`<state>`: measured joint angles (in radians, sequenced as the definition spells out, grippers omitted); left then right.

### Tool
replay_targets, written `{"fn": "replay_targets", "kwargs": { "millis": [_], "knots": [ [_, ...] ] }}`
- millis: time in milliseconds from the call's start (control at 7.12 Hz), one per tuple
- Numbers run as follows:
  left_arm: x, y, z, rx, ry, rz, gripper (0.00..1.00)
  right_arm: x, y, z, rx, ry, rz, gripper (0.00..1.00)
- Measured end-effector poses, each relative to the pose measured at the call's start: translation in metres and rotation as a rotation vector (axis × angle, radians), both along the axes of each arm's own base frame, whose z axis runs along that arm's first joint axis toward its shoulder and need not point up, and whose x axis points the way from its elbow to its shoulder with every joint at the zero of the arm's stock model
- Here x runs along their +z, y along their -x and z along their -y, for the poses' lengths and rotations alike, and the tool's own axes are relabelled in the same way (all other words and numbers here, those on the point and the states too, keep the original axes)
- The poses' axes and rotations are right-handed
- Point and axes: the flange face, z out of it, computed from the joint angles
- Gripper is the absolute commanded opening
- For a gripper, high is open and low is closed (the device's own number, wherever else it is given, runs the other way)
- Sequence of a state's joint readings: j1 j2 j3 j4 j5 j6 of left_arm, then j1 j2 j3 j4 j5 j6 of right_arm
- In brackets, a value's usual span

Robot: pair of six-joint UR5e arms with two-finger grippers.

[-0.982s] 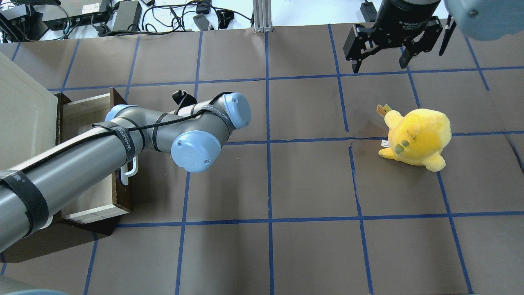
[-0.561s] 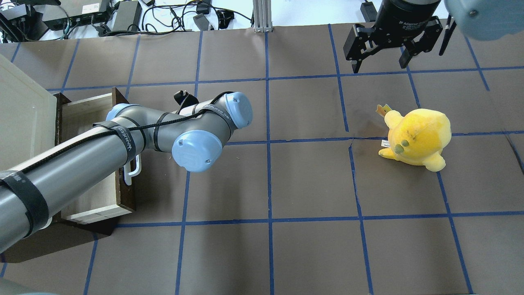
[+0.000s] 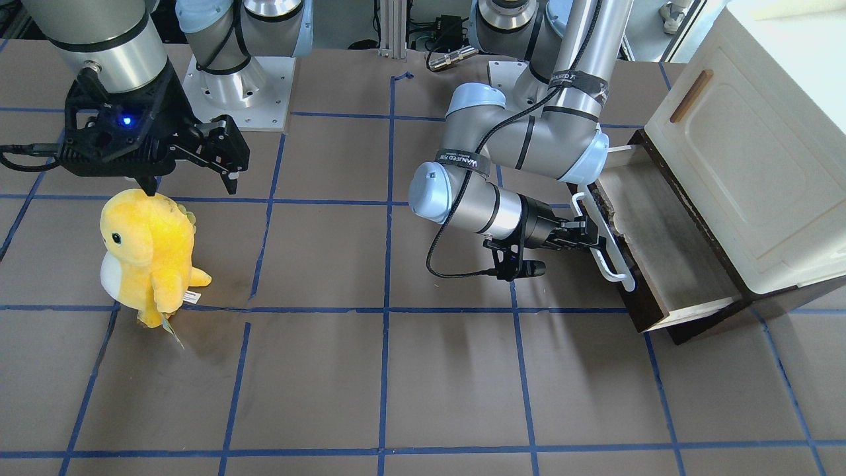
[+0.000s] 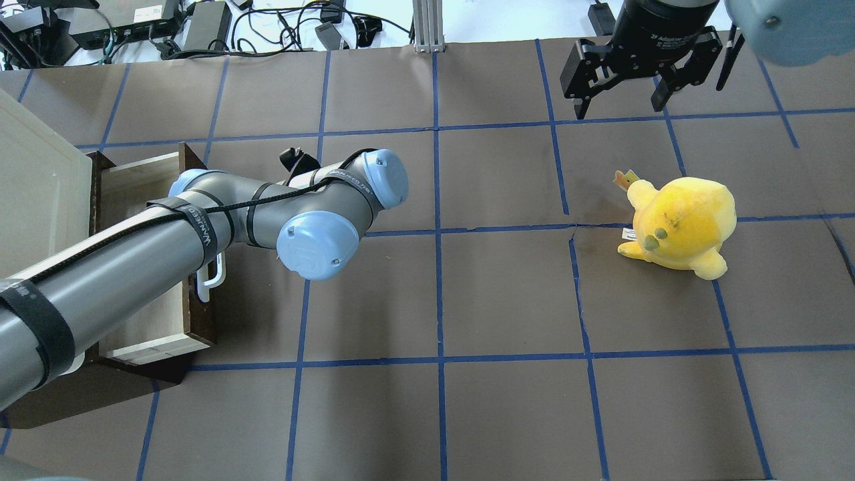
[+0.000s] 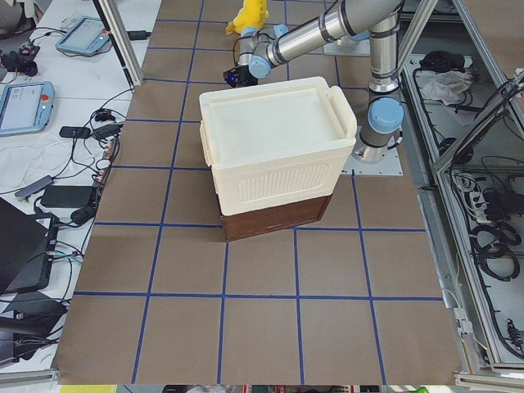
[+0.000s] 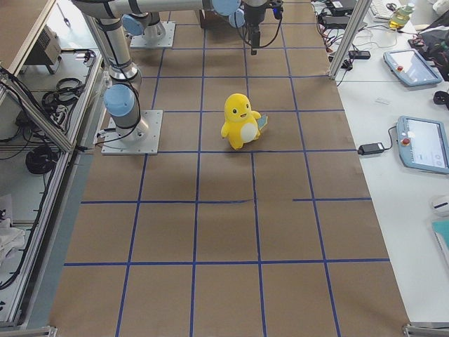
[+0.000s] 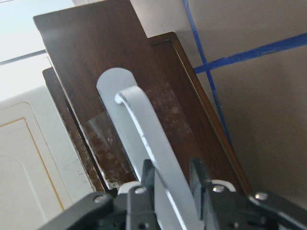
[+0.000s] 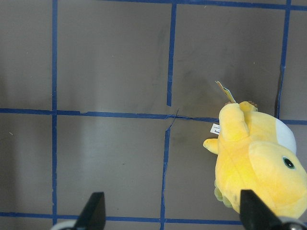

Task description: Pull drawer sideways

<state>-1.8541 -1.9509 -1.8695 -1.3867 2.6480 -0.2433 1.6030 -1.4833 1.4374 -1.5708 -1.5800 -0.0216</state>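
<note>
The left gripper (image 7: 171, 177) is staying clamped on the white bar handle (image 7: 144, 124). The drawer (image 3: 661, 251) is standing partly out of the cream cabinet (image 3: 747, 172) just beyond its fingers. Over the last second the drawer front is barely shifting, seemingly easing back slightly, so the pull is probably ending. The right gripper (image 4: 619, 107) is hanging spread and empty, with the yellow plush toy (image 4: 678, 224) on the table well below it.

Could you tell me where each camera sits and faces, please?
Front-facing: across the table, facing the robot; both arms.
Overhead: behind the robot, looking down; left arm, right gripper.
Exterior left: table end, behind the cabinet; left arm.
Exterior right: opposite end; right arm.
Left wrist: facing the drawer handle; left gripper.
Right wrist: facing straight down; fingertips.
Shared: overhead and right wrist show the plush toy.
</note>
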Motion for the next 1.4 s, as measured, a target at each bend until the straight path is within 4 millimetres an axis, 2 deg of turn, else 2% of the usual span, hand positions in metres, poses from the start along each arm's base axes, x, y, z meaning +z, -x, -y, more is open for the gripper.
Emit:
{"fn": "replay_targets", "kwargs": {
  "millis": [421, 561, 702, 842, 1123, 1404],
  "knots": [
    [0.000, -0.002, 0.000, 0.003, 0.000, 0.001, 0.33, 0.000, 0.000, 0.000, 0.000, 0.000, 0.000, 1.00],
    [0.000, -0.002, 0.000, 0.004, 0.000, 0.001, 0.48, 0.000, 0.000, 0.000, 0.000, 0.000, 0.000, 1.00],
    [0.001, -0.002, 0.000, 0.004, 0.000, 0.000, 0.68, 0.000, 0.000, 0.000, 0.000, 0.000, 0.000, 1.00],
    [0.001, -0.002, 0.000, 0.004, 0.000, -0.001, 0.77, 0.000, 0.000, 0.000, 0.000, 0.000, 0.000, 1.00],
    [0.003, -0.002, -0.001, 0.005, 0.002, -0.001, 0.89, 0.000, 0.000, 0.000, 0.000, 0.000, 0.000, 1.00],
    [0.013, 0.002, 0.003, 0.024, 0.029, -0.054, 0.97, 0.000, 0.000, 0.000, 0.000, 0.000, 0.000, 1.00]
  ]
}}
